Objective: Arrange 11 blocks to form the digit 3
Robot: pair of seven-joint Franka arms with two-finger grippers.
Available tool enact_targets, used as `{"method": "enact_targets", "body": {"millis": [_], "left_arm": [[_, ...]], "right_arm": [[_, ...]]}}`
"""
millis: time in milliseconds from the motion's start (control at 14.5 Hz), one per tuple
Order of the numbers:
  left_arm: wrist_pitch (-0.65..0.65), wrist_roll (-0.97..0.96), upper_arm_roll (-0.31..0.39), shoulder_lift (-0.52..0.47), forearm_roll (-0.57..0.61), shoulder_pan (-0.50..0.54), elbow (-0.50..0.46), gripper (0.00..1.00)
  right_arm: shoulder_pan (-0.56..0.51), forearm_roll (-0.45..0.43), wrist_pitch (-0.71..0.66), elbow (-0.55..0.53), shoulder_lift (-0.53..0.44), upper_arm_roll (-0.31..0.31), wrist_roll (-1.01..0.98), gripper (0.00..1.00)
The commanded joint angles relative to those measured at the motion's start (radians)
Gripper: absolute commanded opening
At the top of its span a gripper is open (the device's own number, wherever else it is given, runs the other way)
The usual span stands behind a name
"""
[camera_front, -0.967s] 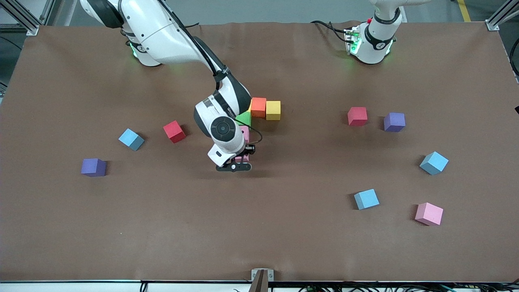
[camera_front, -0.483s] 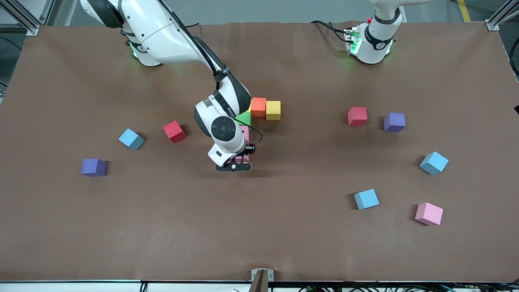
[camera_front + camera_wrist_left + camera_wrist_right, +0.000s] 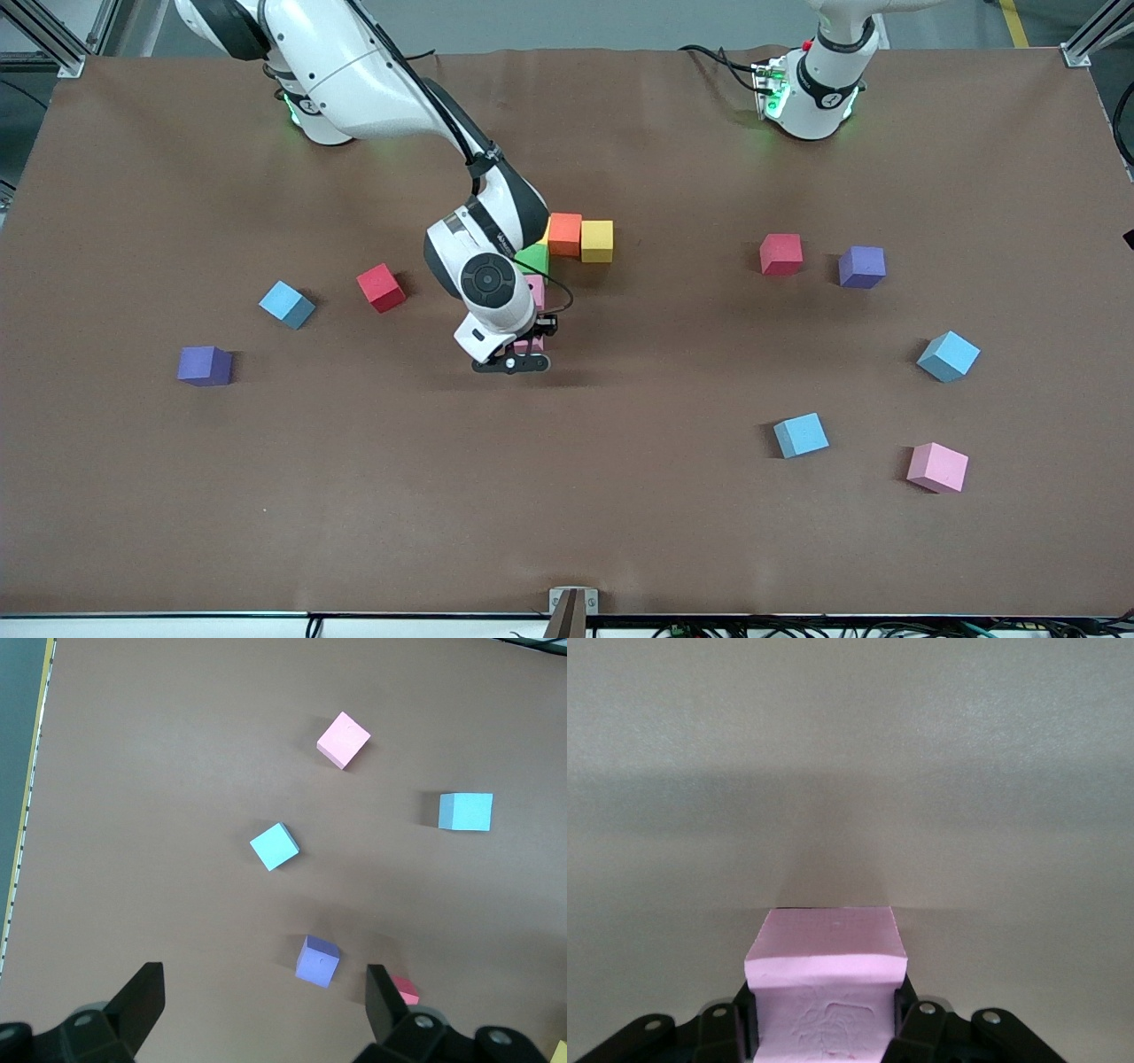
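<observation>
Pink block (image 3: 826,979) sat clamped in the right gripper (image 3: 523,353) mid-frame on the tabletop (image 3: 567,496); the left gripper (image 3: 266,1014), fingers spread, hung over the scattered blocks.

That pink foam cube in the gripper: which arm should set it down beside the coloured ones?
The right arm. The right gripper is shut on the pink foam cube, low beside the cluster with the orange foam cube. The left gripper waits open, high above the table.
</observation>
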Motion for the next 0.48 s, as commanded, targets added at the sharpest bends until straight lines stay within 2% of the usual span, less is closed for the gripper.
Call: {"method": "enact_targets", "body": {"millis": [0,69,138,414], "left_arm": [[-0.016,0.008,-0.004,-0.009,0.006,0.002,0.006,1.0],[-0.016,0.009,-0.004,-0.009,0.008,0.002,0.006,1.0],[-0.016,0.008,-0.004,-0.008,0.011,0.002,0.006,1.0],[-0.016,0.009,-0.002,-0.008,0.014,0.004,0.006,1.0]], "right_arm": [[0.011,-0.006,0.01,-0.051,-0.034,-0.004,0.005,0.43],[0.009,-0.006,0.004,-0.051,-0.034,-0.004,0.007,0.78],[0.011,-0.006,0.002,-0.051,-0.034,-0.004,0.016,1.0],[0.011,-0.006,0.0,-0.048,-0.034,-0.004,0.047,1.0]]}}
